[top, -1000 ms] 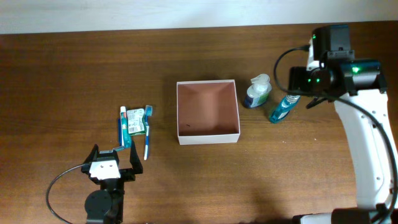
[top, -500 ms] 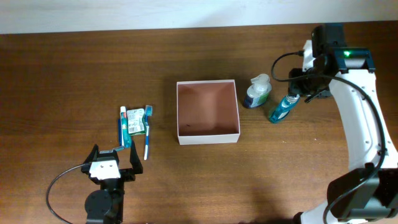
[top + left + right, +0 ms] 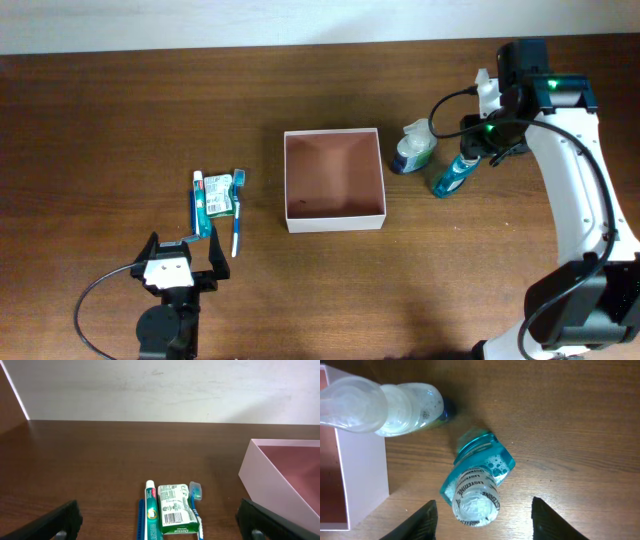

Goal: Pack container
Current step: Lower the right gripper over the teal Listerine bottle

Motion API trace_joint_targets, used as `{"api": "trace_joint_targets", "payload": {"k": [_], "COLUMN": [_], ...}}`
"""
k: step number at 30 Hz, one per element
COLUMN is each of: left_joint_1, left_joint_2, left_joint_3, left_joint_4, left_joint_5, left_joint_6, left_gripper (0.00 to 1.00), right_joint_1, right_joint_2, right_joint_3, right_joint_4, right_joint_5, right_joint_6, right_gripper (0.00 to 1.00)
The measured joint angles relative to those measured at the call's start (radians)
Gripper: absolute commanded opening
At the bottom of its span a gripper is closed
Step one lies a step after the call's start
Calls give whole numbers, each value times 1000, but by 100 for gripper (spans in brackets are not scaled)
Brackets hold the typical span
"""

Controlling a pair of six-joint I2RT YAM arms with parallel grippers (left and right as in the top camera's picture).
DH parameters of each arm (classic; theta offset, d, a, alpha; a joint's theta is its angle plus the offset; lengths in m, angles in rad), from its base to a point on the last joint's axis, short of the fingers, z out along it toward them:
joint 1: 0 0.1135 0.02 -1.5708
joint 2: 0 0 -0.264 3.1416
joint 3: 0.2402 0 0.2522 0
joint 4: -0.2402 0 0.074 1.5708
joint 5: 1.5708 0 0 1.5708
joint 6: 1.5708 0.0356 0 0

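Container, shallow, square and open-topped, with thin white walls and a reddish-brown floor (image 3: 336, 222), sits near the middle of the dark brown wooden worktop (image 3: 120, 120).

Just beside the container's right wall, towards its far corner, stands a clear pump bottle of pale bluish liquid (image 3: 414, 147) (whether it touches the wall cannot be told). Right of that, a little farther from the container, stands a teal-blue mouthwash bottle with a clear ribbed cap (image 3: 476, 497).

The right end effector (image 3: 484, 506) hangs over this mouthwash bottle. Its two dark fingers (image 3: 422, 519) stand one on each side of the cap, with bare wood showing in the gap on both sides, so the jaws are apart and grip nothing.

To the container's left, well apart from it, a small group of toiletries lies flat:
- a teal-green toothpaste tube with a white cap (image 3: 150, 507)
- a green printed carton (image 3: 175, 512) touching the tube's side
- a blue-and-white toothbrush (image 3: 195, 492) on the side nearest the container

The left end effector (image 3: 183, 252) is also left of the container, nearer the front edge of the worktop than the toiletries. Its jaws are spread wide and hold nothing.
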Motion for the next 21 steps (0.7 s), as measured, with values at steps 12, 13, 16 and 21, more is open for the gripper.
{"api": "trace_joint_targets", "payload": {"k": [12, 13, 16, 21], "left_joint_1": [0, 0, 0, 0], "left_joint_2": [0, 0, 0, 0], "left_joint_3": [0, 0, 0, 0], "left_joint_4": [0, 0, 0, 0], "left_joint_5": [0, 0, 0, 0], "left_joint_6": [0, 0, 0, 0], "left_gripper": [100, 100, 100, 100], "right_joint_1": [0, 0, 0, 0], "right_joint_2": [9, 9, 9, 9], "right_joint_3": [0, 0, 0, 0], "right_joint_4": [-2, 0, 7, 21], "right_joint_5": [-21, -22, -25, -28], "right_joint_6": [-25, -28, -29, -29], "right_gripper": [53, 53, 53, 53]}}
